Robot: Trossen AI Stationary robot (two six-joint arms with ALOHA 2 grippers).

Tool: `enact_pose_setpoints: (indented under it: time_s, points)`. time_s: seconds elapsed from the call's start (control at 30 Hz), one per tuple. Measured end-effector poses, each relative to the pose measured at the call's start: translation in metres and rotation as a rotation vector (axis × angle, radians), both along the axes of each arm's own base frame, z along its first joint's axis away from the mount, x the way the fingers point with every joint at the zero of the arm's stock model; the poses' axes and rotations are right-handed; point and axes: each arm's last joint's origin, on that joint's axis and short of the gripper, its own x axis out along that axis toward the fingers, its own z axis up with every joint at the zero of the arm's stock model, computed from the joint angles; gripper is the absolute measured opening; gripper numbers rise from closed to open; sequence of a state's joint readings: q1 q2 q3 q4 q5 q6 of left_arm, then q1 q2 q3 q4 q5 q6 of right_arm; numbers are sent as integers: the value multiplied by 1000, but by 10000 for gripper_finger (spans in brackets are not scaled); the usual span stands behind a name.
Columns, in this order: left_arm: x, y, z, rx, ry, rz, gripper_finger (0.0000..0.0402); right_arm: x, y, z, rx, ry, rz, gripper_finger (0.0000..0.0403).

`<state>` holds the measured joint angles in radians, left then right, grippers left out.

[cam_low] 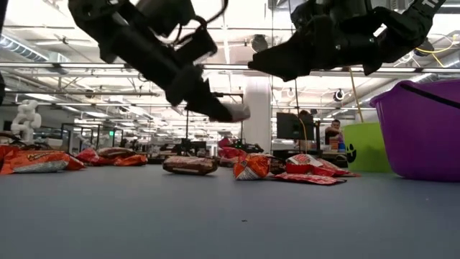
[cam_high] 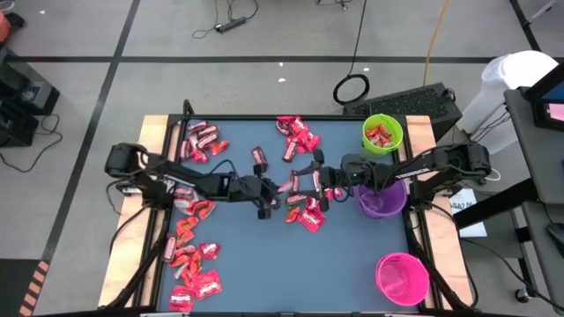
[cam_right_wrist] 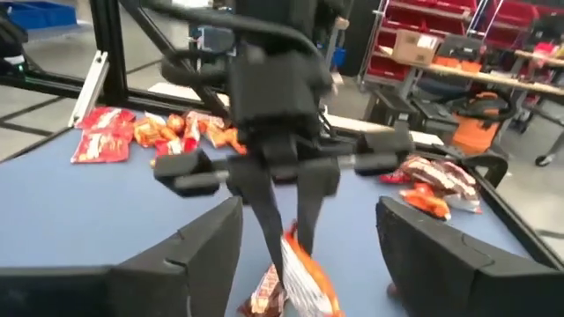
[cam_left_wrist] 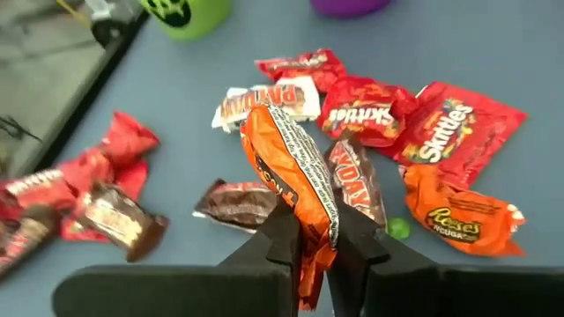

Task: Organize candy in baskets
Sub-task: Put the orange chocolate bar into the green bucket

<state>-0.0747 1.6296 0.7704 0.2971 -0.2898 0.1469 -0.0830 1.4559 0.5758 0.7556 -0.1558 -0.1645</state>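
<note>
You can't see the lower end of the orange candy (cam_left_wrist: 295, 189): the left gripper (cam_left_wrist: 310, 231) fingers cover it. Beyond that gripper, the green basket (cam_left_wrist: 187, 12) and purple basket (cam_left_wrist: 348, 6) are cut off.

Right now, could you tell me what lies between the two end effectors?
In the right wrist view, the orange candy pinched by the left end effector hangs between the open right end effector's fingers.

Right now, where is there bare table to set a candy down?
Free: the blue table between the left candy pile and the pink basket. Crowded: mid-table, where the left gripper holds an orange candy facing the right gripper.
</note>
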Motion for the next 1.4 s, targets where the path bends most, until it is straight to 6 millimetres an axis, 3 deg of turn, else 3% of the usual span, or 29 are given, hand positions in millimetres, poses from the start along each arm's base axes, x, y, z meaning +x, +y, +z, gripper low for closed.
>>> enact_pose_setpoints:
  time_s: [0.27,0.57,0.77,1.13,1.4]
  points:
    - [-4,-23,18,95,-67,-94,36,0,1,-4,26,38,5,271]
    - [-3,-24,29,114,-147,-89,35,9,10,-19,7,33,43,247]
    - [-2,-25,30,110,-161,-97,35,10,11,-17,-8,0,43,195]
    - [-2,-25,30,103,-168,-95,40,10,11,-18,-51,2,52,17]
    - [-2,-19,29,4,-175,-50,56,10,11,-17,-59,-6,38,30]
